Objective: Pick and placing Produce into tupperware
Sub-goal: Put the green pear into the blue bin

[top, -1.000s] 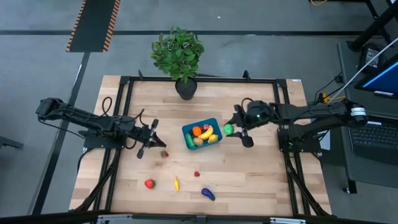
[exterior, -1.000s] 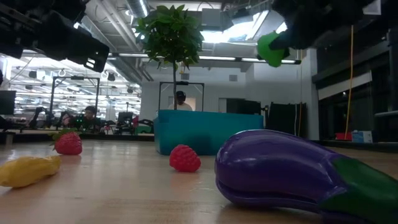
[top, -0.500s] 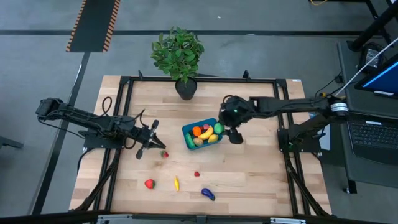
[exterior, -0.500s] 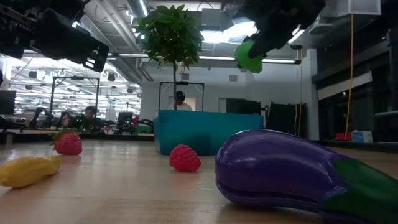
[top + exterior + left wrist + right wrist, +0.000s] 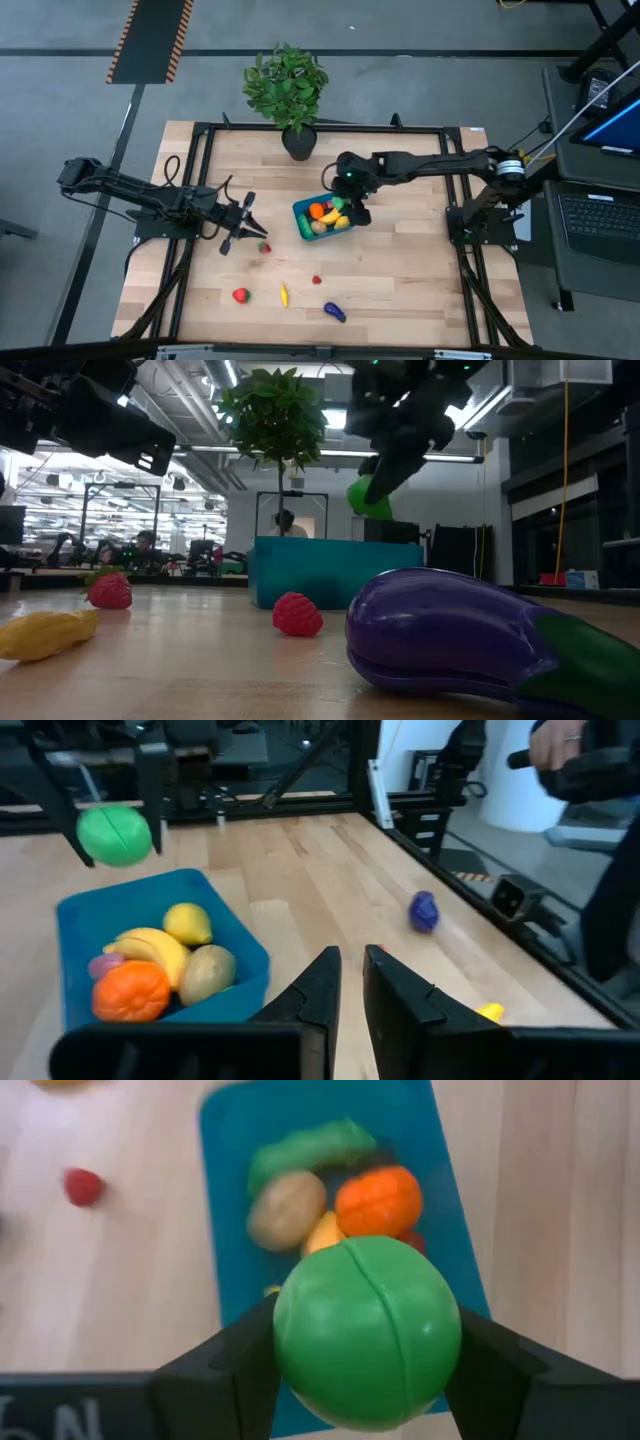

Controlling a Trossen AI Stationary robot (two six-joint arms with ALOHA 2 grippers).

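The teal tupperware (image 5: 299, 211) sits at the table's middle and holds several produce pieces, among them an orange (image 5: 378, 1200) and a potato (image 5: 286, 1209). My right gripper (image 5: 351, 205) hangs over its right end, shut on a round green fruit (image 5: 366, 1330), which also shows in the low view (image 5: 366, 496). My left gripper (image 5: 351, 958) waits left of the tupperware, above the table. A narrow gap shows between its fingers, with nothing in it. A red strawberry (image 5: 264, 247) lies on the wood just beside it. My right gripper pinches the green fruit's two opposite sides (image 5: 440, 1342) between its two fingers (image 5: 495, 1380). The fingers slant down from the table's right side. The fruit is lifted clear, above the tupperware's right end.
More produce lies near the front edge: a strawberry (image 5: 240, 295), a yellow piece (image 5: 284, 295), a raspberry (image 5: 317, 280) and a purple eggplant (image 5: 334, 312). A potted plant (image 5: 297, 142) stands behind the tupperware. A black frame (image 5: 320, 127) runs around the table.
My right gripper has carried the green fruit toward the table's left, from beside the tupperware's right end to over it. It has tipped more steeply downward and sunk a little. The fruit stays in the fingers, clear of everything.
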